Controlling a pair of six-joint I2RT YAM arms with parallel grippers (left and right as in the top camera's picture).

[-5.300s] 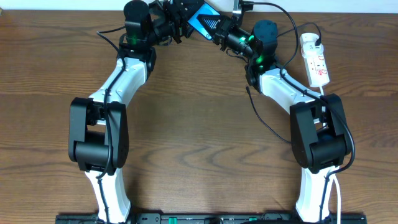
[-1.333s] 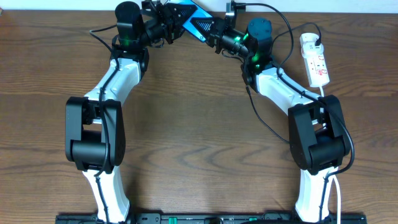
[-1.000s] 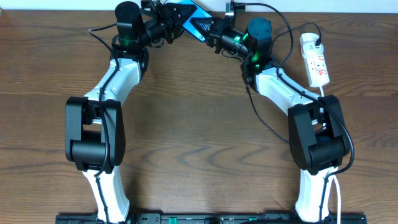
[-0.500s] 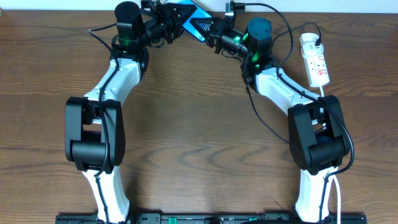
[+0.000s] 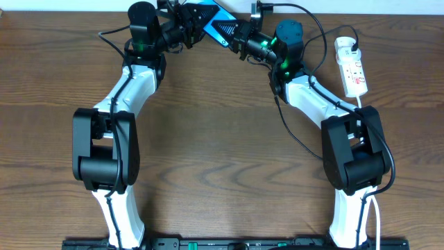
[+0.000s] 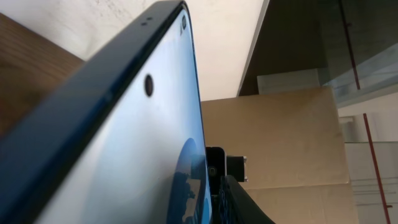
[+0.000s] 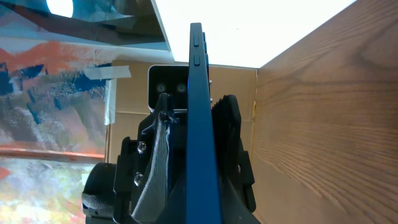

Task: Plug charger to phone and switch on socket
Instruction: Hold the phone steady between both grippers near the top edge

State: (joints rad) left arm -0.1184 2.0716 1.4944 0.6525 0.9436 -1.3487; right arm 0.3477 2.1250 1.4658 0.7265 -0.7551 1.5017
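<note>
Blue phone [image 5: 219,25] between left gripper [image 5: 189,26] and right gripper [image 5: 239,40] (socket [image 5: 352,69] well apart)

White arms [image 5: 132,87]; black joints [image 5: 104,156] (green lights [image 5: 283,66])

The overhead camera looks straight down from high above and takes in the whole table [image 5: 222,173], with the phone [image 5: 216,26] at 12 o'clock. The left wrist camera sits pressed close to the phone [image 6: 112,143], grazing along its screen toward a pale wall [image 6: 93,18]. The right wrist camera, also close, sees the phone [image 7: 202,124] edge-on, with the table [image 7: 323,124] at 3 o'clock. All three views share the phone.
</note>
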